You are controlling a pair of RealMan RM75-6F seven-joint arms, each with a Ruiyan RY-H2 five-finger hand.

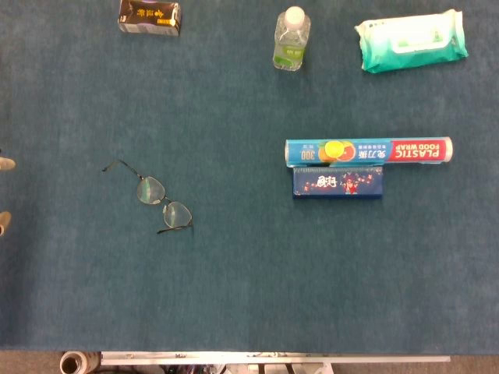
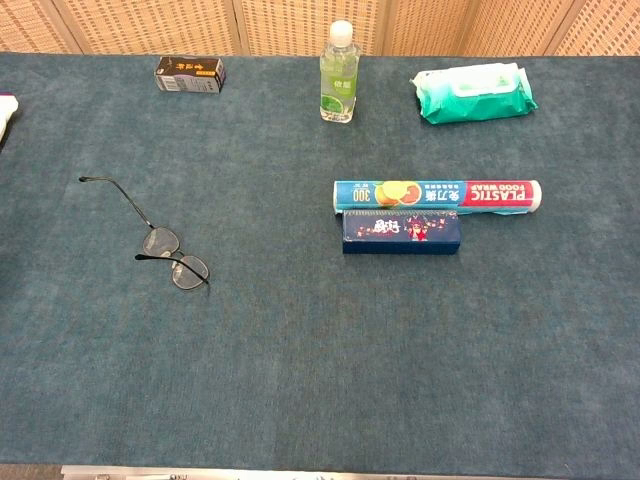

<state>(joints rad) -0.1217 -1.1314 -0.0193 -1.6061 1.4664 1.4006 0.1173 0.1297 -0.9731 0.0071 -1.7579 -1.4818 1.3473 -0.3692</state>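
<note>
Thin-framed glasses (image 1: 152, 196) (image 2: 160, 245) lie unfolded on the teal tablecloth (image 1: 234, 280), left of centre. To the right lies a plastic food wrap box (image 1: 368, 151) (image 2: 437, 196), with a dark blue box (image 1: 337, 182) (image 2: 401, 230) touching its near side. Two pale fingertips (image 1: 5, 164) poke in at the left edge of the head view, apparently of my left hand, well apart from the glasses. Too little of the hand shows to read its pose. My right hand appears in neither view.
Along the far edge stand a dark small carton (image 1: 149, 16) (image 2: 189, 74), an upright water bottle (image 1: 291, 39) (image 2: 339, 75) and a green-white wipes pack (image 1: 412, 39) (image 2: 473, 92). A white object (image 2: 5, 112) shows at the chest view's left edge.
</note>
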